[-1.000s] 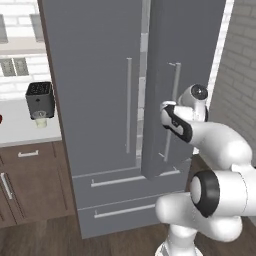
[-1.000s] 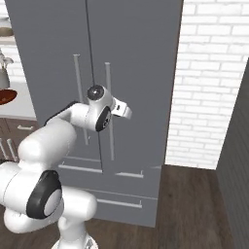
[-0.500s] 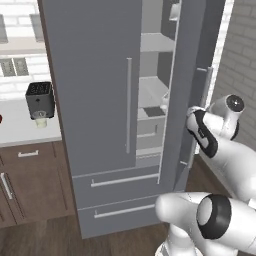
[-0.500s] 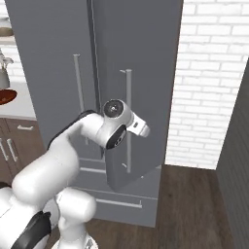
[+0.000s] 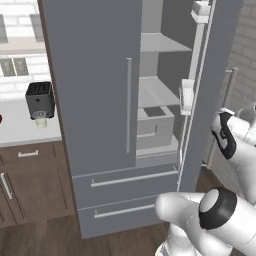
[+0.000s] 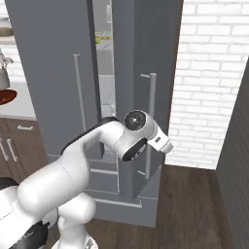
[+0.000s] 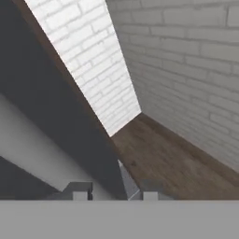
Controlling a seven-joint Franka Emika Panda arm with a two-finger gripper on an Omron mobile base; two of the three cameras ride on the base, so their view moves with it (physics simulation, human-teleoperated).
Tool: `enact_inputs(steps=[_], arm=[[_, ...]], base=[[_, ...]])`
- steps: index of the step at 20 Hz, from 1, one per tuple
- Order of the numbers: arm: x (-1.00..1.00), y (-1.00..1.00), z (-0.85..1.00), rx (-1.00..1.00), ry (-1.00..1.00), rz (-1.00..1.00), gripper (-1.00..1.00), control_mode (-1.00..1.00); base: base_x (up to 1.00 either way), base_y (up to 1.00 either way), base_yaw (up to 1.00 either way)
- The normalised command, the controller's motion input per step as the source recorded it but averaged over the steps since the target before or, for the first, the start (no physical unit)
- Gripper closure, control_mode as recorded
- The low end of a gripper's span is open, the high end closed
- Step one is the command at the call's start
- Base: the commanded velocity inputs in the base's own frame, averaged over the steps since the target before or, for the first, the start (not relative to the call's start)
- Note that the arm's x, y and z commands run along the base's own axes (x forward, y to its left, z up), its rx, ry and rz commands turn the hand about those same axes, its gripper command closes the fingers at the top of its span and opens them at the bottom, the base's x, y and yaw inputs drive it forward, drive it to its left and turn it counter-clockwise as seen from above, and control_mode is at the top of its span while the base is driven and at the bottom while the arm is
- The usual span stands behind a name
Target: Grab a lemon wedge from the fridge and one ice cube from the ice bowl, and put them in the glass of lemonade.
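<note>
The grey fridge [image 5: 90, 100] [image 6: 44, 73] has its right door [image 6: 146, 48] swung partly open, and shelves and a grey bin [image 5: 152, 127] show inside. My gripper [image 6: 163, 143] [image 5: 219, 131] [image 7: 113, 191] is open at that door's vertical bar handle [image 6: 152, 107]. In the hand view the grey bar stands between the two fingertips [image 7: 77, 191]. A small yellow-green thing [image 6: 99, 41] lies on an upper shelf, too small to tell whether it is the lemon wedge. The glass of lemonade [image 5: 41, 121] stands on the counter in front of a black toaster [image 5: 40, 97]. The reddish-brown ice bowl [image 6: 6, 96] sits at the left edge; no ice cube can be made out.
Brown cabinets with drawers [image 5: 30, 175] stand left of the fridge under a white counter. A white brick wall [image 6: 214, 73] rises just right of the open door, and a dark wall [image 6: 238, 170] is nearer on the right. A grey utensil cup [image 6: 4, 78] stands behind the bowl.
The right fridge door has swung from slightly ajar to further open, with my gripper on its handle moving right and toward the base. The fridge's inside now shows.
</note>
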Motion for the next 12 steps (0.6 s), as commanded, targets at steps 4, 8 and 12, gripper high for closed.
enact_inputs(steps=[4,8,12], arm=[[-0.72,-0.18,0.61,0.06,-0.06,-0.01,-1.0,-1.0],[-0.94,0.13,0.89,0.0,-0.16,0.0,-1.0,-1.0],[-0.91,0.5,1.0,-0.05,-0.14,0.05,-1.0,-1.0]], base=[[0.0,0.0,0.0],[0.0,0.0,0.0],[0.0,0.0,0.0]])
